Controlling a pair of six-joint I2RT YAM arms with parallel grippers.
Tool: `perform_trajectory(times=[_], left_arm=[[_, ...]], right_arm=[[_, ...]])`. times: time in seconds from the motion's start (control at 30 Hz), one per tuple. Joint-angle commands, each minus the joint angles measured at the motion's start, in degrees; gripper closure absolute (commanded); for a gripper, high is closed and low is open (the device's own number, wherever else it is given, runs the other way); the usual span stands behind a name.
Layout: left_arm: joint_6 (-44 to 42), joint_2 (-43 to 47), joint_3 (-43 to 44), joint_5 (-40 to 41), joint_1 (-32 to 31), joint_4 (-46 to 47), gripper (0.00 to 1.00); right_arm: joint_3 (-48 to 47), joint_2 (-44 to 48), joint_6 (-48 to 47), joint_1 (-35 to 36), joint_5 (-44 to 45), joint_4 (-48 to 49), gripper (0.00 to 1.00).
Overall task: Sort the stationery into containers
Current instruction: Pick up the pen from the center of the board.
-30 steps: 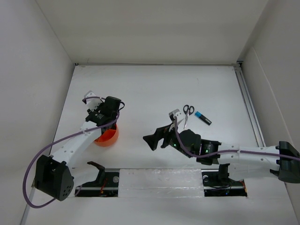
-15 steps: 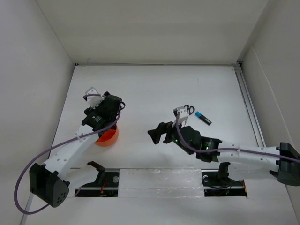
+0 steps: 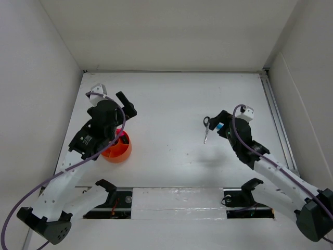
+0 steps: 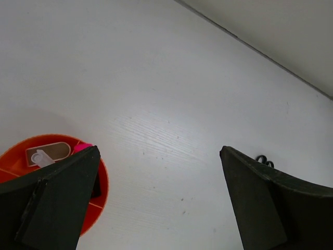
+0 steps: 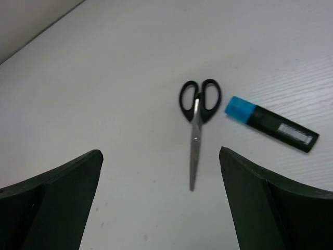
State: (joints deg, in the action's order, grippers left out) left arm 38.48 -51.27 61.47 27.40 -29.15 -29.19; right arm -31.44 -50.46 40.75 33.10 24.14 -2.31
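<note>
The orange cup (image 3: 117, 150) stands at the left; in the left wrist view the cup (image 4: 31, 152) shows a pale oblong piece (image 4: 52, 151) and a pink tip (image 4: 82, 147) inside. My left gripper (image 3: 127, 115) hangs open just beyond the cup, and the left gripper (image 4: 159, 152) has only bare table between its fingers. Black-handled scissors (image 3: 206, 128) lie right of centre, closed, and the scissors (image 5: 196, 121) point their blades toward the near edge. The blue-capped black marker (image 5: 271, 124) lies beside them. The right gripper (image 3: 222, 126) covers most of the marker from above.
White walls close in the table at the left, back and right. A metal rail (image 3: 277, 119) runs along the right edge. The scissors' handle (image 4: 264, 160) peeks past my left gripper's right finger. The arm bases and mounts sit on the near edge.
My left gripper has opened and pulled up and back from over the cup. My right arm has swung from the table's middle to the right, beside the scissors and marker, still open.
</note>
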Motion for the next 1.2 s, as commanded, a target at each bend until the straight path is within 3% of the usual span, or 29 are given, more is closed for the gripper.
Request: perform_trajectory(times=[0.0,0.13,0.33,0.63,0.77,0.97,1.17], left_arm=[[-8.59,1.08,2.86,-6.13,-0.12,-2.98,0.00],[-11.66,5.20,-1.17,-8.32,-0.12,-1.23,0.00],[-14.21,9.69,-6.89,-12.98,-0.12,2.73,0.00],[-14.22,11.71,-7.42,-14.39,-0.12,3.35,0.00],[-14.22,12.95,-7.95,-15.00,-0.12,3.88,0.00],[-14.75,12.95,-7.95,-15.53,-0.12,3.88,0.00],[-14.75,13.47,-7.95,-15.53,-0.12,3.88,0.00]], right_arm=[[-0.55,-3.50,-1.64,-6.65,-2.69,-3.32,0.00],[-0.55,-9.91,-3.92,-19.44,-9.27,-0.95,0.00],[-5.99,-19.41,-11.30,-23.87,-15.07,-0.95,0.00],[-14.51,-31.44,-14.29,-26.07,-22.81,-8.67,0.00],[-15.84,-31.73,-15.52,-24.49,-19.31,-14.12,0.00],[-17.87,-32.42,-19.04,-25.02,-20.89,-19.23,0.02],[-21.73,-40.94,-19.04,-24.23,-18.61,-22.74,0.06]])
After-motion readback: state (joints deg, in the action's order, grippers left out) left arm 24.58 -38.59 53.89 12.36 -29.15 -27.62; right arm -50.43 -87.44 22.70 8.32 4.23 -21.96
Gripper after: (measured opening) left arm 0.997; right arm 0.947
